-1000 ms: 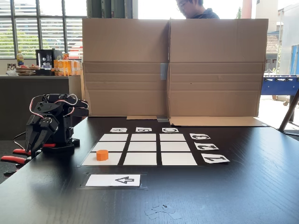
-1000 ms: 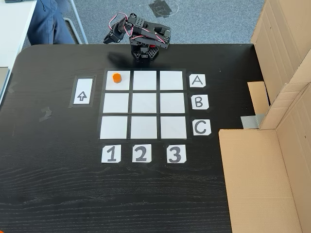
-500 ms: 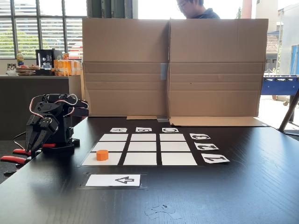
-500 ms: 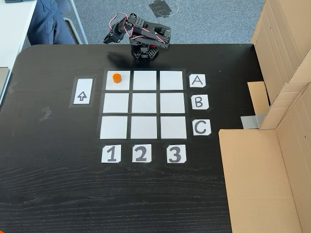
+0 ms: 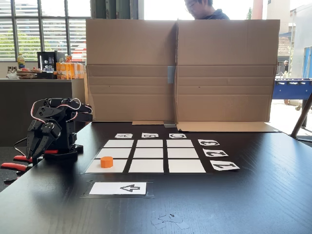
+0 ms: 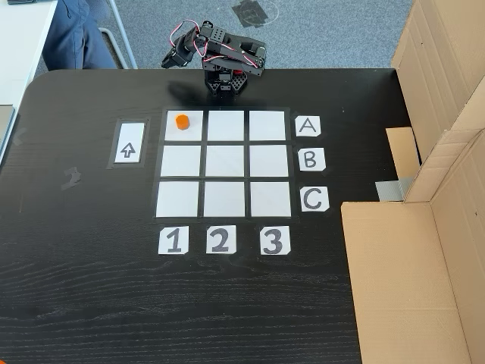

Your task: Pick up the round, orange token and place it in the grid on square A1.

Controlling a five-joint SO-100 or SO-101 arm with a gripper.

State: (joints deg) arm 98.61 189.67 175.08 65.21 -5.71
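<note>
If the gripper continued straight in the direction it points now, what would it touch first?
The gripper hangs folded beside the arm's base, fingertips pointing down and forward at the table edge, away from the red-handled tools. The table top seems first in line, though depth is unclear. The token lies well aside.

One fixed view sits low at the desk (image 5: 253, 195) edge, looking level across the grid (image 5: 146, 156) toward a cardboard wall (image 5: 180, 68). The other looks steeply down from above on the desk (image 6: 76, 288), with the arm (image 6: 220, 57) at the top. Both share grid (image 6: 224, 164) and arm (image 5: 51, 129).
</note>
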